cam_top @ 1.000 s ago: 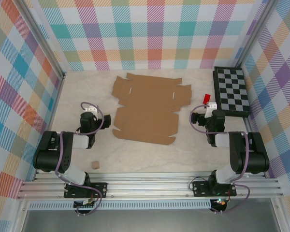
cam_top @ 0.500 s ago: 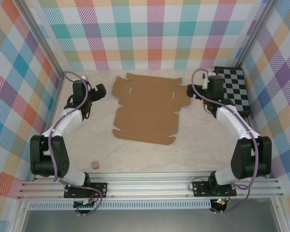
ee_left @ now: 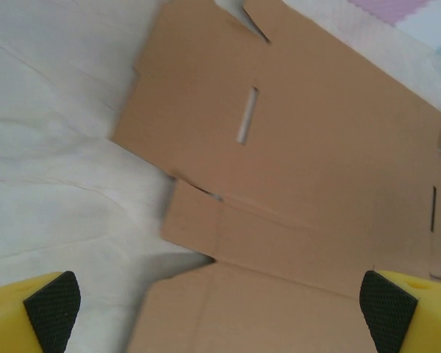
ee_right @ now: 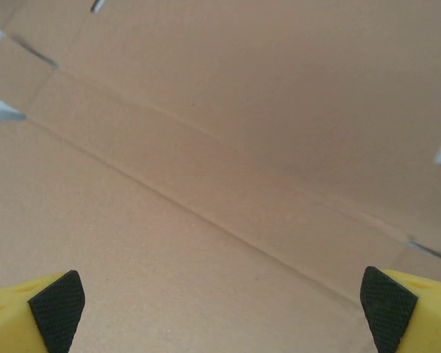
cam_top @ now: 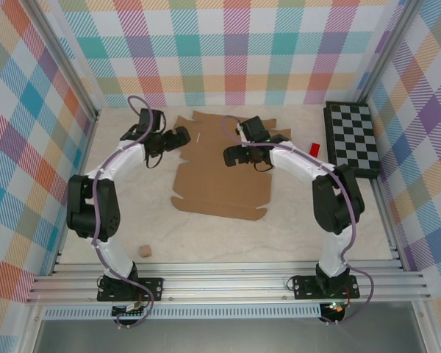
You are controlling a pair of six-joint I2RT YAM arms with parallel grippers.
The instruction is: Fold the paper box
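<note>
1. The paper box point(cam_top: 220, 176) lies flat and unfolded on the surface point(cam_top: 294, 228). It is a brown die-cut sheet at the far middle, with its flaps spread and its slits visible.
2. The left claw point(cam_top: 179, 137) sits over the sheet's far-left edge. Its pads point(ee_left: 51, 301) stand wide apart, so it is open and grips nothing.
3. The right claw point(cam_top: 230, 156) sits over the sheet's middle. Its pads point(ee_right: 56, 299) are likewise spread wide above a crease. It does not touch the cardboard.
4. A checkered board point(cam_top: 353, 137) lies at the far right, apart from the sheet, with a small red item point(cam_top: 314, 149) just beside it.
5. A tan cube point(cam_top: 145, 251) rests near the front left, well apart from the sheet.
</note>
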